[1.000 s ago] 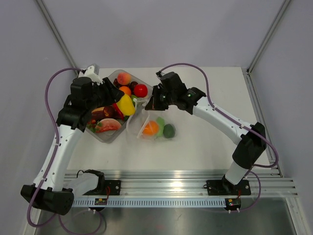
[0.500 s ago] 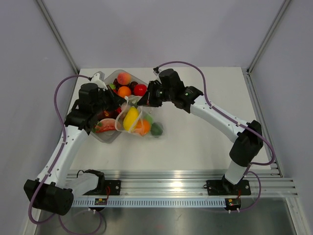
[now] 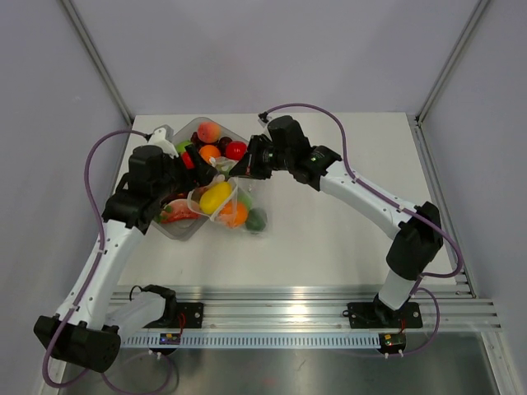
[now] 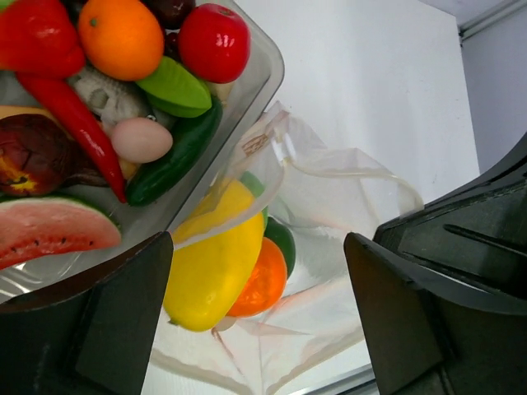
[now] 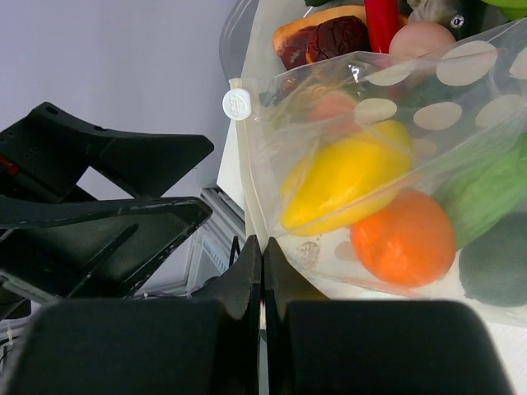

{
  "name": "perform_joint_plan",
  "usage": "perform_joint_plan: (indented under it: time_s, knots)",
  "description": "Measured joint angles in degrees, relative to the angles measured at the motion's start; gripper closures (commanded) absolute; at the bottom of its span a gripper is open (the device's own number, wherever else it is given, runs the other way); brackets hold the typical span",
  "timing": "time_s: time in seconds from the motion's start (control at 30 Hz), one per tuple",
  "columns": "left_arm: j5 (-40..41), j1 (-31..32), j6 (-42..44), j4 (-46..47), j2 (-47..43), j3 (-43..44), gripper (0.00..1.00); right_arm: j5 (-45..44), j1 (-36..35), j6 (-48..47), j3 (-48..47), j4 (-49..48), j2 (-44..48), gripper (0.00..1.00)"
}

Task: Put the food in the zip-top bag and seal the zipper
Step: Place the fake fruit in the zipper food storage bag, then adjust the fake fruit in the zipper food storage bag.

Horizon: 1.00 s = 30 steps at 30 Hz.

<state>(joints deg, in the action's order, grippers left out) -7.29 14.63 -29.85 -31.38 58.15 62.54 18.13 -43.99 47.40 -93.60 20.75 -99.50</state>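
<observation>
Reading the faint brownish print [image 4: 257, 145] on the small crinkly transparent zip-top bag [image 4: 346, 206] is beyond me; it is too blurred. Since a second ago the glossy yellow toy piece [image 4: 212, 263] has left my left gripper [image 4: 259, 247], whose fingers now stand wide apart and empty just above the bag. The yellow piece now lies inside the bag beside the round orange piece [image 4: 265, 284] and the dark green piece [image 4: 282, 239], and the bag has slid against the rigid clear plastic tray [image 4: 262, 78]. My right gripper [image 5: 262, 247] has its fingers pressed together on the bag's edge.
</observation>
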Motion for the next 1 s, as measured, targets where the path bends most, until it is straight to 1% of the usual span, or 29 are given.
perform_joint_plan:
  time_s: [0.03, 0.07, 0.13, 0.17, 0.23, 0.27, 0.47, 0.53, 0.57, 0.6, 0.67, 0.7, 0.73, 0.77, 0.9, 1.0]
  knots:
    - [0.76, 0.00, 0.35, -0.76, -0.39, -0.02, 0.11, 0.00, 0.00, 0.00, 0.00, 0.00, 0.00, 1.00]
    - [1.42, 0.00, 0.50, -1.49, -0.48, -0.04, 0.14, 0.00, 0.00, -0.02, 0.00, -0.04, 0.00, 1.00]
    - [3.04, 0.00, 0.68, -2.99, -0.31, -0.70, 0.18, -0.02, 0.00, -0.02, 0.00, -0.04, 0.00, 1.00]
    - [3.54, 0.00, 0.61, -3.54, -0.28, -1.44, 0.21, -0.04, 0.00, -0.04, 0.00, -0.04, 0.00, 1.00]
    - [4.11, 0.00, 0.46, -4.24, -0.28, -3.37, 0.24, -0.09, 0.00, -0.09, 0.00, -0.02, 0.04, 1.00]
    - [4.24, 0.00, 0.24, -4.76, -0.28, -4.70, 0.28, -0.20, 0.00, -0.13, 0.00, 0.02, 0.09, 1.00]
    - [4.35, 0.00, -0.85, -5.92, -0.28, -9.99, 0.39, -0.50, 0.00, -0.22, 0.04, 0.07, 0.39, 1.00]
    - [4.35, 0.00, -1.27, -5.81, -0.28, -10.62, 0.46, -0.50, 0.00, -0.20, 0.15, 0.02, 0.46, 1.00]
    - [4.39, 0.00, -1.51, -5.84, -0.28, -10.78, 0.51, -0.50, 0.00, -0.20, 0.26, 0.00, 0.48, 1.00]
    - [4.42, 0.00, -1.60, -5.75, -0.28, -10.95, 0.65, -0.52, 0.00, -0.20, 0.44, 0.00, 0.52, 1.00]
    - [4.42, 0.00, -2.01, -5.75, -0.33, -11.21, 0.79, -0.66, 0.00, -0.20, 0.81, 0.00, 0.59, 1.00]
    - [4.37, 0.00, -2.05, -5.84, -0.35, -11.30, 0.91, -0.70, 0.00, -0.20, 1.09, 0.00, 0.66, 1.00]
    - [4.31, 0.00, -2.05, -5.88, -0.37, -11.32, 0.98, -0.79, 0.00, -0.22, 1.22, 0.00, 0.68, 1.00]
    - [4.09, 0.00, -2.08, -5.79, -0.44, -11.32, 1.00, -0.98, 0.00, -0.24, 1.42, 0.00, 0.74, 1.00]
    - [2.01, 0.15, -1.90, -5.79, -0.79, -10.86, 1.00, -2.32, 0.00, -0.76, 1.92, 0.11, 0.94, 1.00]
    - [-0.22, 1.36, -1.95, -6.01, -0.66, -8.90, 1.00, -3.72, 0.00, -1.40, 2.27, 0.20, 0.96, 1.00]
